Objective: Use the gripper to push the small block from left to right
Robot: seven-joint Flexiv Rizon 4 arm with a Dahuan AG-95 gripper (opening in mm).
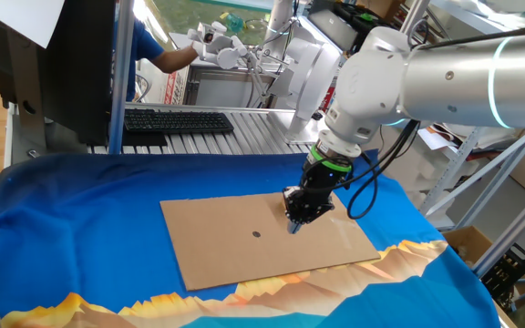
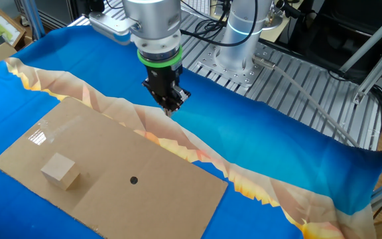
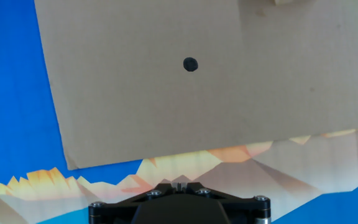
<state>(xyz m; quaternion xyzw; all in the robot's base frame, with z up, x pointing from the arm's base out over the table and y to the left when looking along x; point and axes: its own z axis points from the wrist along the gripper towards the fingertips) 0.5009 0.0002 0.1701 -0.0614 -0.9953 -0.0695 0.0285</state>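
The small block (image 2: 60, 170), a light tan wooden cube, sits on the left part of the flat brown cardboard sheet (image 2: 144, 199). In the hand view only a sliver of it shows at the top edge (image 3: 286, 2). In one fixed view it is hidden behind the gripper. The black narrow-tipped gripper (image 2: 171, 106) with the green ring hangs above the blue cloth just past the sheet's far edge, well apart from the block. Its fingers look closed together and hold nothing. It also shows in both fixed views (image 1: 296, 220) and in the hand view (image 3: 179, 183).
A black dot (image 2: 133, 180) marks the middle of the cardboard sheet (image 1: 262, 246). The blue cloth (image 2: 277, 146) with an orange mountain print covers the table. A keyboard (image 1: 176, 120) lies at the back. A person in blue (image 1: 153, 46) stands behind it.
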